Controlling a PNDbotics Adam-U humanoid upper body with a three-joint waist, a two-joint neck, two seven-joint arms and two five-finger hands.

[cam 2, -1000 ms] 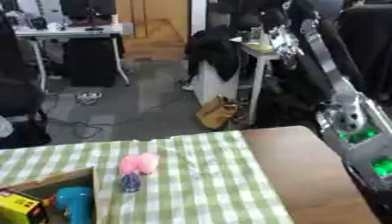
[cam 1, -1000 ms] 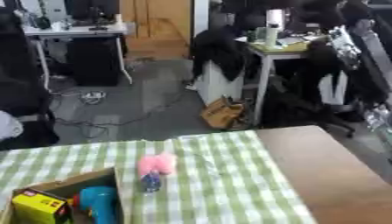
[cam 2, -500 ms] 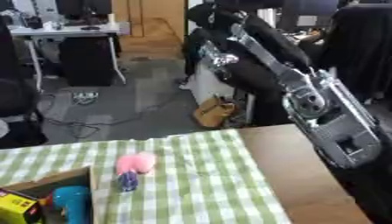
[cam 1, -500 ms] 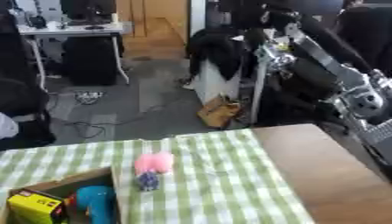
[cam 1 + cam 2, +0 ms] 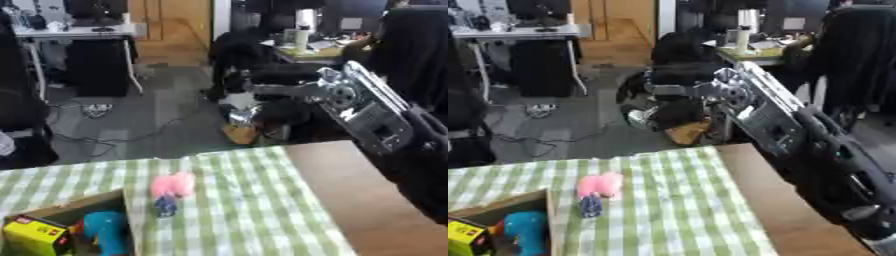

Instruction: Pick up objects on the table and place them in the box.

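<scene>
- Fingers of the right hand [image 5: 662, 90] are too blurred to judge, open or curled; I see nothing held.
- That arm has swung lower, from high right toward the bench [image 5: 262, 220].
- Pink object [image 5: 172, 184] lies beside the box [image 5: 105, 202], its long axis running left-to-right, a small dark blue object on its near side.

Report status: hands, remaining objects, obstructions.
Right hand raised beyond table edge, fingers unclear. Left hand not in view. Pink object and small blue object lie on cloth beside box. Nothing in the way.
</scene>
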